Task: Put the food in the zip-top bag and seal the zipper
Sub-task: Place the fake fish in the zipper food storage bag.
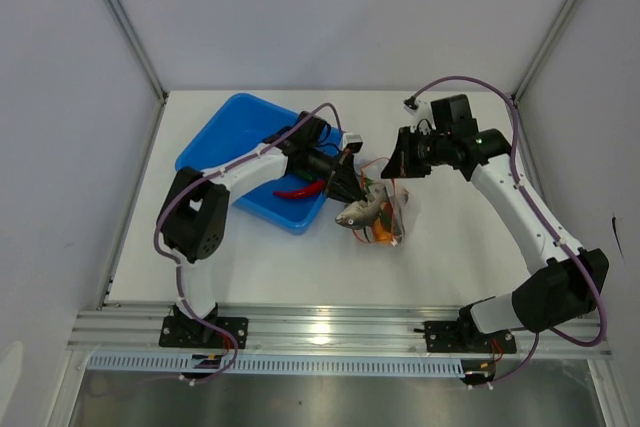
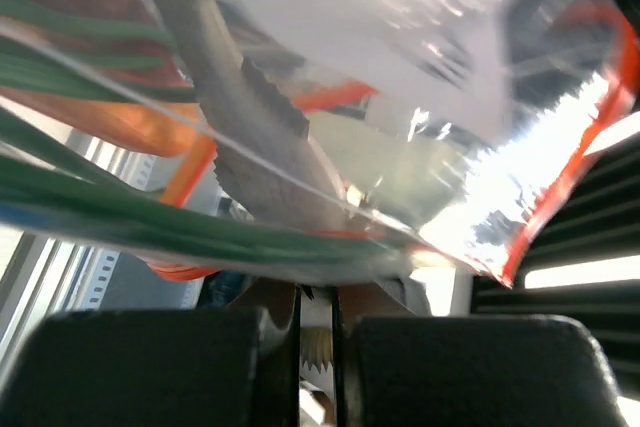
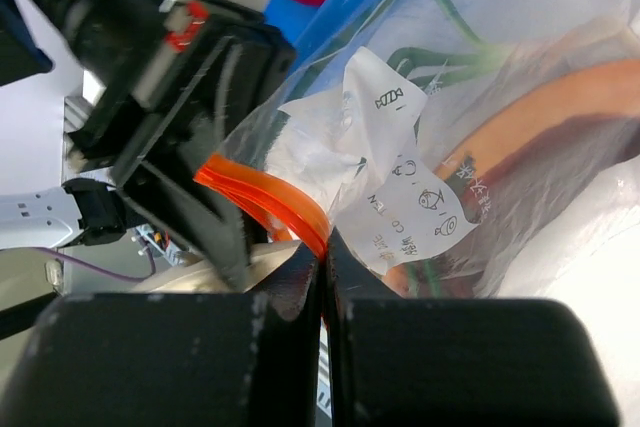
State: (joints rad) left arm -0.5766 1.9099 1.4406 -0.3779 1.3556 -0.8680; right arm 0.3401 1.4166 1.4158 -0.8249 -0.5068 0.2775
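Right pincer [image 3: 322, 259] is clamped on the zipper [image 3: 262, 190]. Left pincer [image 2: 318, 342], nearly closed, seems to pinch the fish, just beside the tray [image 1: 225, 137]. Most food [image 1: 362, 213] is inside. A chili [image 1: 298, 190] lies in the tray, and sealing looks undone.

My left gripper [image 1: 348, 188]: jaws pressed together, arm outstretched | my right gripper [image 1: 392, 171]: jaws pressed together, facing my left one.
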